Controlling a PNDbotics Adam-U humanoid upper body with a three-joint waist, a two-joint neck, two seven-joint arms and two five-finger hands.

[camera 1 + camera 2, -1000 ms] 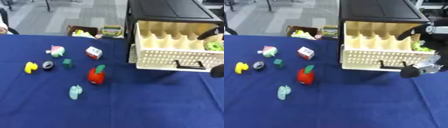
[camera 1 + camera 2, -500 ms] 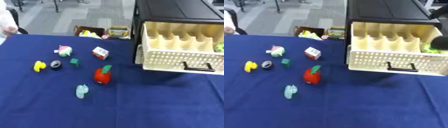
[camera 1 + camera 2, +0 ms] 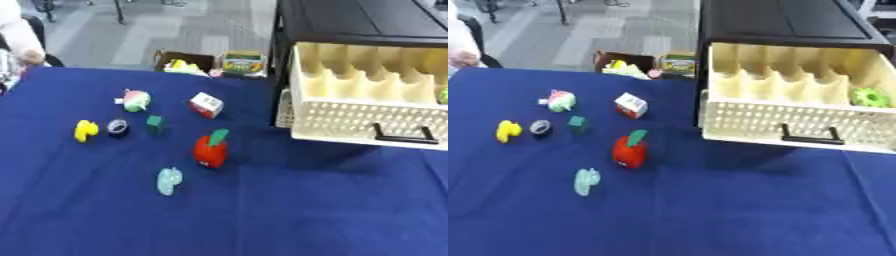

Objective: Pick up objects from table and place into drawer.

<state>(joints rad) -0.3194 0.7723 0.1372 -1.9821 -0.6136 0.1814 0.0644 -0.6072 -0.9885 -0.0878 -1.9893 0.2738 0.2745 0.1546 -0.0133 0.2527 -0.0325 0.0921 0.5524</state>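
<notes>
Now no robot hand shows; green object [image 3: 871,97] lies in drawer [image 3: 789,122].

On the blue table [image 3: 710,210]: 7 small objects, among them 1 red apple [image 3: 629,150], 1 yellow toy [image 3: 507,131]; 1 open drawer [image 3: 798,117] holds 1 green item [image 3: 871,97].

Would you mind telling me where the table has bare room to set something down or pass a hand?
The near blue cloth, in front of the pale green toy and the open drawer, is bare. So is the strip between the red apple toy and the drawer. The left side is crowded: yellow duck, grey ring, green block, small carton.
</notes>
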